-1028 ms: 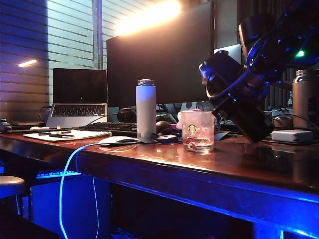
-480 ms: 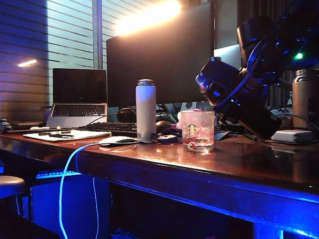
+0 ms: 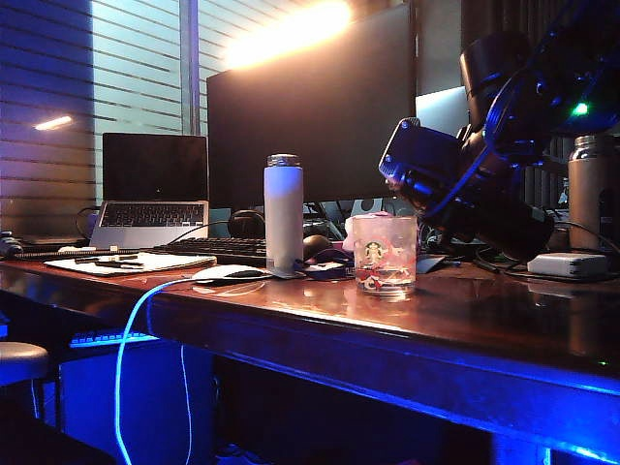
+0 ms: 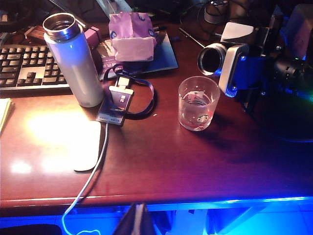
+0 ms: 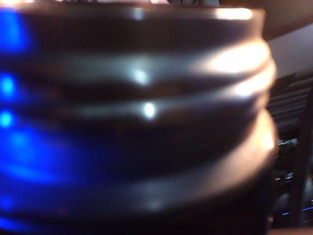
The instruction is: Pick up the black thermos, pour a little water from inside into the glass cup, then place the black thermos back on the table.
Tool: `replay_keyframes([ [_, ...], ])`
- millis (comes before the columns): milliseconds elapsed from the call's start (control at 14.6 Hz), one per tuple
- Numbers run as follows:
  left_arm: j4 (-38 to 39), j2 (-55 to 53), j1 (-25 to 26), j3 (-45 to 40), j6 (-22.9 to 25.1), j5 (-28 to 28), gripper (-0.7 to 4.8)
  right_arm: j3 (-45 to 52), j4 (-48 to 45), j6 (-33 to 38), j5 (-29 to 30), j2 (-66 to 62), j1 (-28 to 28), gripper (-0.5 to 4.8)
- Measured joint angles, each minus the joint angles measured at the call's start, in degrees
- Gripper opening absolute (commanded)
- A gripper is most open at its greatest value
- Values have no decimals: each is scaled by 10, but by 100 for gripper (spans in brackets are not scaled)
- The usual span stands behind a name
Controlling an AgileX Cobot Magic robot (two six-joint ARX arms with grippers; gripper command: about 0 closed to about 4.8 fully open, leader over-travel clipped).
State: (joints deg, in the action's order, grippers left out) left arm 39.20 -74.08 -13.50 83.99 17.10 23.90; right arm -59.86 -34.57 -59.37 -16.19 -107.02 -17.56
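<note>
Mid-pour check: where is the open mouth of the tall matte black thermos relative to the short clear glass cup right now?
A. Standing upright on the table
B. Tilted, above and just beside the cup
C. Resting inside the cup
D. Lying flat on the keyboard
B: the tall matte black thermos, gripped by the right gripper, is tipped with its mouth just above and beside the short clear glass cup; the left gripper stays back at the table's near edge.

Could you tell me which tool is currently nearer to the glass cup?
Right. The right tool, holding the tilted black thermos, is just beside and above the glass cup; the left tool sits back at the table's front edge.

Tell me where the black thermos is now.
In the exterior view, the black thermos is on the right, tilted above the table in the right gripper, its mouth beside the glass cup.
</note>
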Motion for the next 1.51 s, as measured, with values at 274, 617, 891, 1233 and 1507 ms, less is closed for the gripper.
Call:
replay_keyframes([
  [274, 0, 0, 0, 0, 0, 0, -2, 0, 0, -50, -2, 0, 0, 14],
  [617, 0, 0, 0, 0, 0, 0, -2, -9, -20, -89, -12, -22, -12, 15],
  [891, 0, 0, 0, 0, 0, 0, -2, -19, -20, -147, -19, -25, -14, 22],
  [1233, 0, 0, 0, 0, 0, 0, -2, -19, -25, -210, -30, -25, -14, 22],
  [1507, 0, 0, 0, 0, 0, 0, -2, -20, -29, -241, -31, -25, -14, 22],
])
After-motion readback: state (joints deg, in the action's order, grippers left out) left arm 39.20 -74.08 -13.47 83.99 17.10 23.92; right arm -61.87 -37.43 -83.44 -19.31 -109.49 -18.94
